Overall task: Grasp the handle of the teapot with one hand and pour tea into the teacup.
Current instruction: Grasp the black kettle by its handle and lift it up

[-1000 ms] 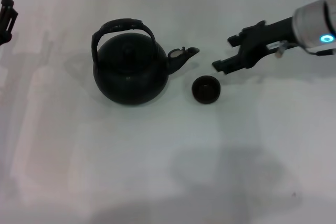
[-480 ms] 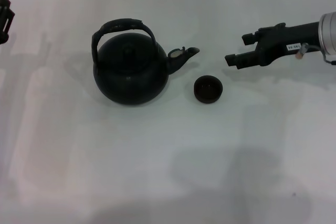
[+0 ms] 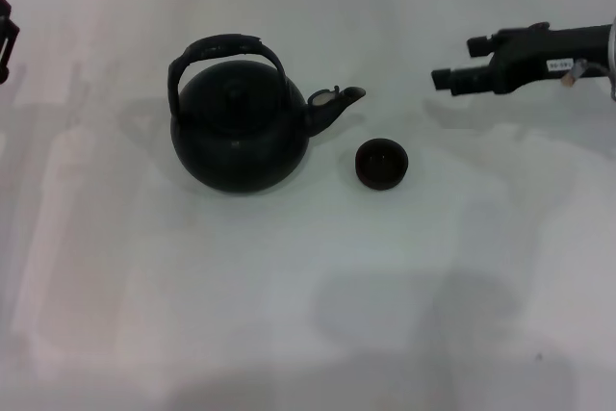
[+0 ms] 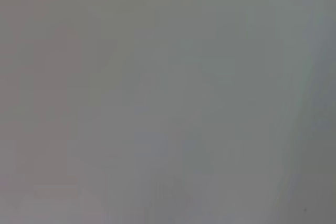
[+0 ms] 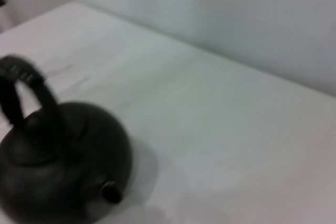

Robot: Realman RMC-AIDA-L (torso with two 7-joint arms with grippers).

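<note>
Teapot (image 3: pixel 241 127) sat upright on the table (image 3: pixel 289 315), handle (image 3: pixel 228 47) arched over its lid, teacup (image 3: pixel 382 163) just beside the spout. Right gripper (image 3: pixel 445 76) hung well off to the spout side, empty; its jaws were spread wide. A good grasp would have needed it above the hoop's top.

The left tool (image 3: pixel 5 40) is cut off at the head view's edge; its wrist view shows only blur.
</note>
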